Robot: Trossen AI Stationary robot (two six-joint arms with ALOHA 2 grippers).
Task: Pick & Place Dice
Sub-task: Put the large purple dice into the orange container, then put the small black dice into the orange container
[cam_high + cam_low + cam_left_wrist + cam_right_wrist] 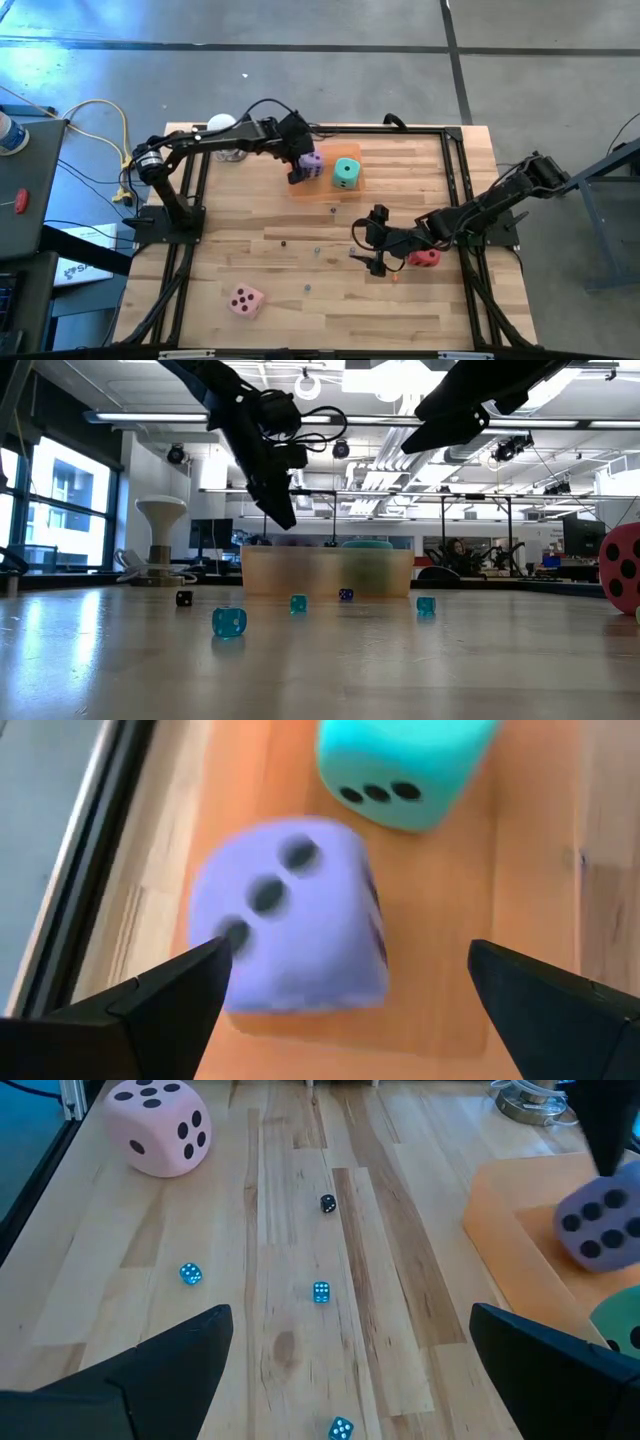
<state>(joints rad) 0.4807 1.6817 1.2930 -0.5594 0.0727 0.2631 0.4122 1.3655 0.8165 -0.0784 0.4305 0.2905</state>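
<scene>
Wooden slats form the table [300,270], pale butcher-block framed by dark rails, seen from overhead. Four large soft dice are in view. A purple die [313,164] and a teal die [346,172] sit side by side in a shallow orange tray [325,190] near the table's far edge. A pink die [246,300] lies alone near the front left. A red die [426,257] rests on the wood just beside the right arm.

Small dice are scattered across the middle of the table: the right wrist view shows three clear blue ones [321,1291] and one black one [328,1203], while the low view shows more than that.

Left gripper [299,168] hovers at the tray with its fingers spread wide on either side of the purple die, which looks blurred and free of the fingers in the left wrist view. Right gripper [366,252] hovers over the bare wood at centre right, fingers wide apart and empty, with the red die behind it.

No writing or labels can be read. Grey concrete floor surrounds the table. Beyond it, the low view shows an open workshop with ceiling lights, large windows at the left and desks with equipment.
</scene>
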